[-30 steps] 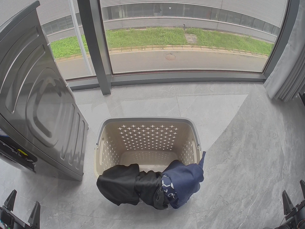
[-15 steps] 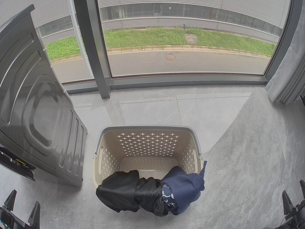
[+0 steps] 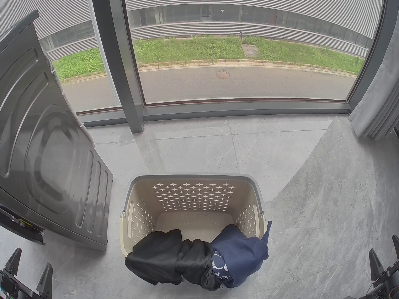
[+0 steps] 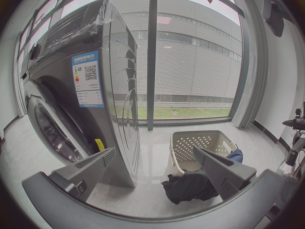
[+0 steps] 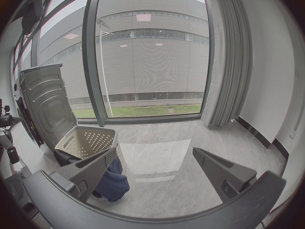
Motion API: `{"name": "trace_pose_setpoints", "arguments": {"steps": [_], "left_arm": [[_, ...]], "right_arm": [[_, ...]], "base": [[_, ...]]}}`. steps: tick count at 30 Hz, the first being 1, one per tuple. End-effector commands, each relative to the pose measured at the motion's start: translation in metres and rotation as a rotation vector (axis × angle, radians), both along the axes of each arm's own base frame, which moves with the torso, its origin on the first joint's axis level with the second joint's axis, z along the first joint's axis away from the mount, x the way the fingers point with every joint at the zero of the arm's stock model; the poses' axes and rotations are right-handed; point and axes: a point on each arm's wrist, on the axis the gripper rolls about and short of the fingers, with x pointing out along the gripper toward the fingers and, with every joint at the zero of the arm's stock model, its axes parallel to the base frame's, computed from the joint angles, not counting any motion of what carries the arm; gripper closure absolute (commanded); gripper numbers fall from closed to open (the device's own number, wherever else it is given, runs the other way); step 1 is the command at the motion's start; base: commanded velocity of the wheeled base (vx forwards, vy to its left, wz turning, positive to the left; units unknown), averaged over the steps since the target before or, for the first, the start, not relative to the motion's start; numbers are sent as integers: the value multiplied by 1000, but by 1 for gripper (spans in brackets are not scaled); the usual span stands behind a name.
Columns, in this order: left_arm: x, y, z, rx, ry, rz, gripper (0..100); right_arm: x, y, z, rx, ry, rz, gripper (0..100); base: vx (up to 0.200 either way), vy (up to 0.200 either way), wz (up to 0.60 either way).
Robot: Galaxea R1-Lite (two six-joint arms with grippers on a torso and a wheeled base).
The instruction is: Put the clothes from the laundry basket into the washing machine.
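Note:
A beige laundry basket (image 3: 193, 177) stands on the grey floor straight ahead. A black garment (image 3: 158, 256) and a navy garment (image 3: 241, 256) hang over its near rim; the inside looks bare behind them. The grey washing machine (image 3: 45, 154) stands to the left of the basket, its round door (image 4: 54, 134) facing away from it. My left gripper (image 3: 32, 260) is open and low at the near left, holding nothing. My right gripper (image 3: 383, 248) is open at the near right, well clear of the basket (image 5: 85, 137) and the navy garment (image 5: 112, 182).
A tall window with a dark pillar (image 3: 124, 63) runs along the far side. A grey curtain (image 3: 380, 100) hangs at the far right. Open floor lies between the basket and the window, and to the basket's right.
The whole head picture has shifted: basket and washing machine now sit lower and nearer, so the camera has moved toward them. Both grippers keep their places and stay open.

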Motion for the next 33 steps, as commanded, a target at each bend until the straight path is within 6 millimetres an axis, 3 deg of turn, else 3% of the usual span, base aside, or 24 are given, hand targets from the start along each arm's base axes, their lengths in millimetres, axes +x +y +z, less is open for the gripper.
{"name": "trace_pose_setpoints", "arguments": {"steps": [1,4,10,33], "left_arm": [[0,0,-5,0,0,0,0],[0,0,-5,-2,-1,0,0],[0,0,-5,-2,-1,0,0],[0,0,-5,-3,0,0,0]], "right_arm": [[0,0,-4,0,7,0,0],[1,0,-5,0,8,0,0],[0,0,-4,0,7,0,0],[0,0,-4,0,7,0,0]], "base": [[0,0,0],[0,0,0],[200,0,0],[26,0,0]]}}
